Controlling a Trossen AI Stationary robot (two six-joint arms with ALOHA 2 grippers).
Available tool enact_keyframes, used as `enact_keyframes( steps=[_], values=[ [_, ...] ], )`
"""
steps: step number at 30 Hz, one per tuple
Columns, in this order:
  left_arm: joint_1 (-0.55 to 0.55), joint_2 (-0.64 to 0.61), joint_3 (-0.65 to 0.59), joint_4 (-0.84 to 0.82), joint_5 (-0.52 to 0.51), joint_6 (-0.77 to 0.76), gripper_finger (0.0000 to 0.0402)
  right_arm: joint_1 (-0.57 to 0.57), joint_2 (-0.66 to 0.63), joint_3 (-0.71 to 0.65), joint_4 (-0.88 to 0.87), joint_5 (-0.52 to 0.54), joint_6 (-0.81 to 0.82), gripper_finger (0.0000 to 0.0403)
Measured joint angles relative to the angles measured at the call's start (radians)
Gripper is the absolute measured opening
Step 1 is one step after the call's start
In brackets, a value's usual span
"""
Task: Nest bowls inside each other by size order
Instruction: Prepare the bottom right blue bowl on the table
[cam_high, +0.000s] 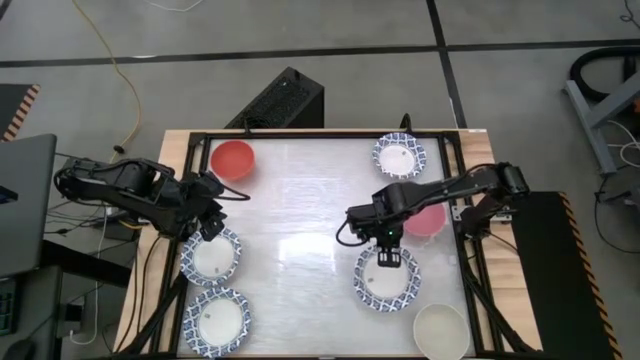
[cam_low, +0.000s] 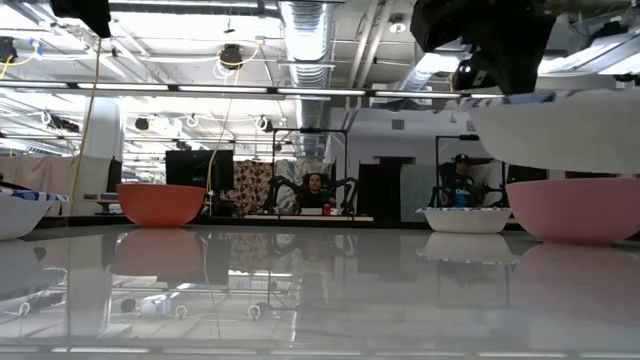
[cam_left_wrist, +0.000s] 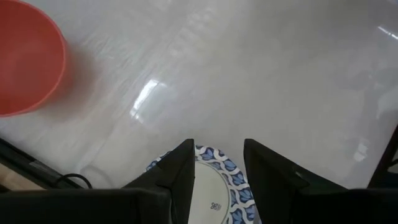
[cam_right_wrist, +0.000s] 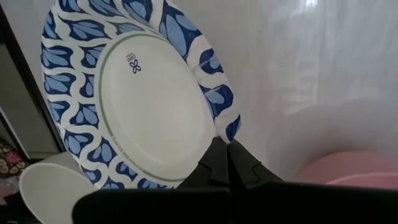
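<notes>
Left gripper hung part open above the rim of a blue-rimmed bowl at the table's left edge. Right gripper was pinched on another patterned bowl, lifted beside the pink bowl. Bowls looked light, thin, flexible; rim grips suit.

No words or numbers can be read anywhere. The only marks are tiny print along the edge of the held bowl's white centre and two small maker's stamps, each too small to make out. One is a small dark emblem, shaped like a four-petal flower, with a line of tiny print above it; it sits on the white centre of the blue-rimmed bowl in the right wrist view. The other is a small dark stamp on the white centre of the blue-rimmed bowl in the left wrist view.
</notes>
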Motion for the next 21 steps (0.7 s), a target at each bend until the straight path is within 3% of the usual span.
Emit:
enact_keyframes(
  steps=[14,21],
  values=[
    [0.0,0.0,0.0,0.011,0.008,0.023,0.0127,-0.077,-0.039,-0.007,0.035,-0.026,-0.162,0.0],
    [0.0,0.0,0.0,0.01,0.008,0.049,0.0127,-0.075,-0.077,-0.183,0.196,-0.066,-0.16,0.0]
  ],
)
